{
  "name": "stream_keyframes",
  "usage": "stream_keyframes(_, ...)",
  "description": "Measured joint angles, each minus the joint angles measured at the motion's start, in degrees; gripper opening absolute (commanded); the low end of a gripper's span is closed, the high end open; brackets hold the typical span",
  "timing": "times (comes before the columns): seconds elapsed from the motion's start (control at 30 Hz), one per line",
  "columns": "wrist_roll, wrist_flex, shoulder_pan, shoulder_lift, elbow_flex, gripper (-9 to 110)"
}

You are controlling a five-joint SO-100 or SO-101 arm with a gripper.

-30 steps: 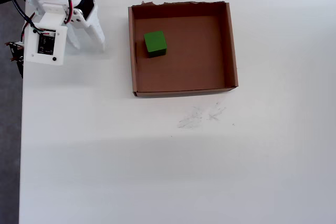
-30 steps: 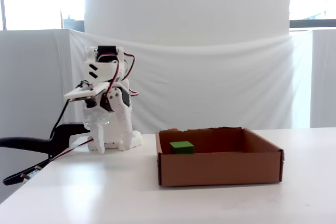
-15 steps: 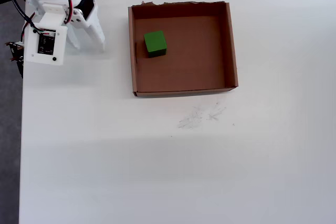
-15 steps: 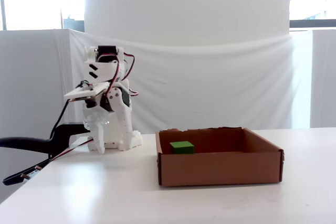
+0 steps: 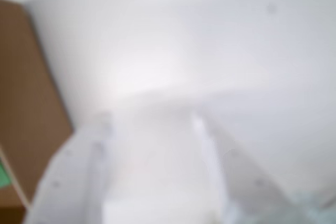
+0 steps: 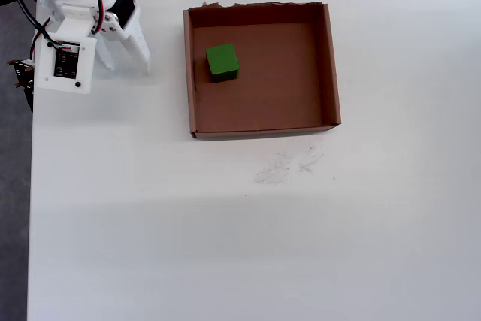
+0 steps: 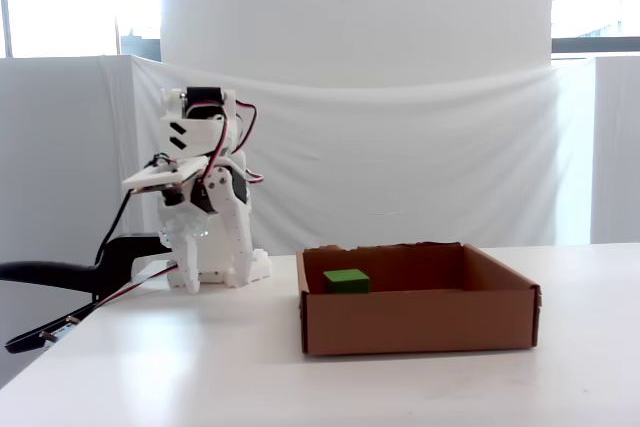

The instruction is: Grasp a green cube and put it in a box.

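Green cube [image 6: 222, 61] rests on the box [image 6: 331, 65] floor, near its left wall in the overhead view. Gripper [image 6: 124, 62] stands folded apart, empty; jaw opening indeterminate. Task appears complete.

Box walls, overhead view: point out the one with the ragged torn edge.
It is the top wall of the box in the overhead view, above the green cube. Its rim is jagged near the left corner; the other three rims are straight.

White plastic arm [image 7: 205, 217] with red and black cables, a black motor block and black chevron markings.
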Motion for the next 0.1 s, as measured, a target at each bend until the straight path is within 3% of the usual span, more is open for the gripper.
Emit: stream_keyframes(0.1, 0.0, 0.0, 0.0, 0.0, 0.0, 21)
